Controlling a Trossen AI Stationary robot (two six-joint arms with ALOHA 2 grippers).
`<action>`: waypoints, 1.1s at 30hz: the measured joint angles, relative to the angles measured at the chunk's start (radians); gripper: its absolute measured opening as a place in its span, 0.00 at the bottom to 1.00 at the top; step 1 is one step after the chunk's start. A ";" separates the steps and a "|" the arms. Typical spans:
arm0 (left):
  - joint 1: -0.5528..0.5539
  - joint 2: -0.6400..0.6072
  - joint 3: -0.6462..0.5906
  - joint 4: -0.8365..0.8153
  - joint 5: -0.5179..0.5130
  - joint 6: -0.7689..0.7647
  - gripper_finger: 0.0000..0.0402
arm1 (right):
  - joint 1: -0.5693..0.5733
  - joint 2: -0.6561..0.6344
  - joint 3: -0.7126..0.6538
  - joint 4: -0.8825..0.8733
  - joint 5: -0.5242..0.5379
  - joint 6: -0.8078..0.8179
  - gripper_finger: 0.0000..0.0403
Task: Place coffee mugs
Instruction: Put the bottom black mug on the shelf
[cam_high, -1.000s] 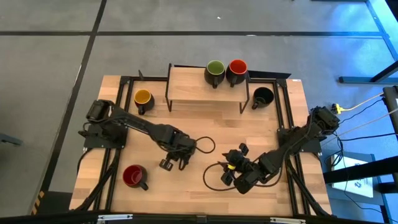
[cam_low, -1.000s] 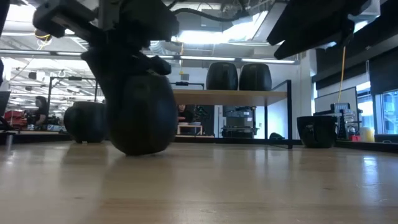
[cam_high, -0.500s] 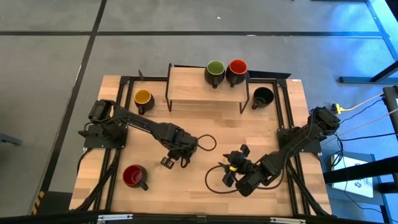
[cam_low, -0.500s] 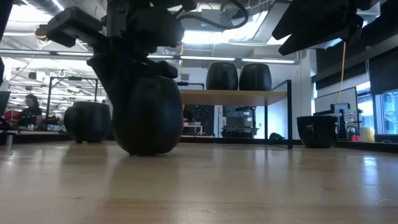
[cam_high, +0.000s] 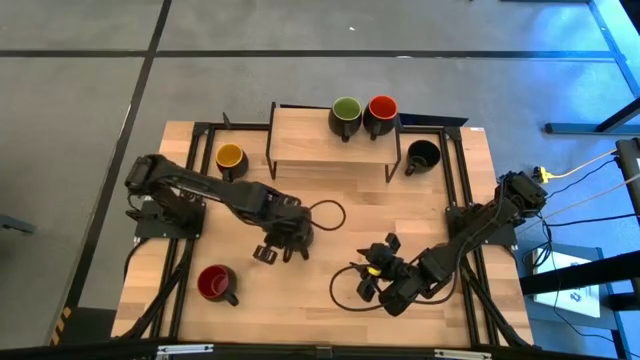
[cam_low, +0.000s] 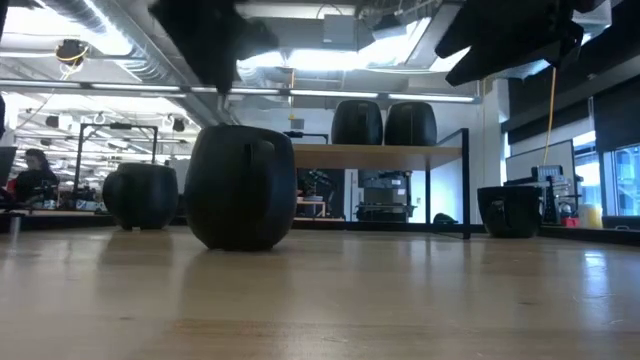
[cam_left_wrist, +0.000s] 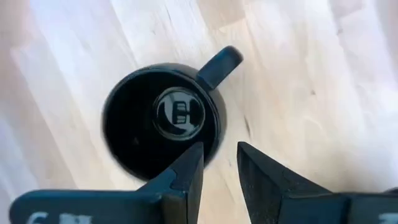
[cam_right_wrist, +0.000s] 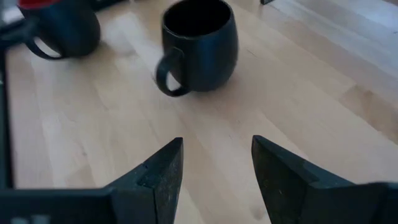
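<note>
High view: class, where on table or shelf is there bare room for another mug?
Free: the left half of the shelf, beside the green mug; the table strip just in front of the shelf; the near edge between the red mug and right gripper. Crowded: the middle, where the left gripper hangs over the black mug.

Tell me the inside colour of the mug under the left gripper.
Black inside, on the round black mug below the left gripper; the left wrist view shows it best.
</note>
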 joint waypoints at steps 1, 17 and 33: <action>-0.006 -0.020 0.006 -0.002 -0.001 -0.015 0.23 | 0.000 0.000 0.000 0.018 0.000 -0.001 0.44; -0.142 -0.711 -0.448 0.053 -0.176 -0.386 0.23 | -0.134 0.215 0.368 -0.001 -0.132 -0.173 0.44; -0.184 -0.973 -0.554 0.070 -0.227 -0.410 0.23 | -0.215 0.603 0.786 -0.353 -0.141 0.222 0.44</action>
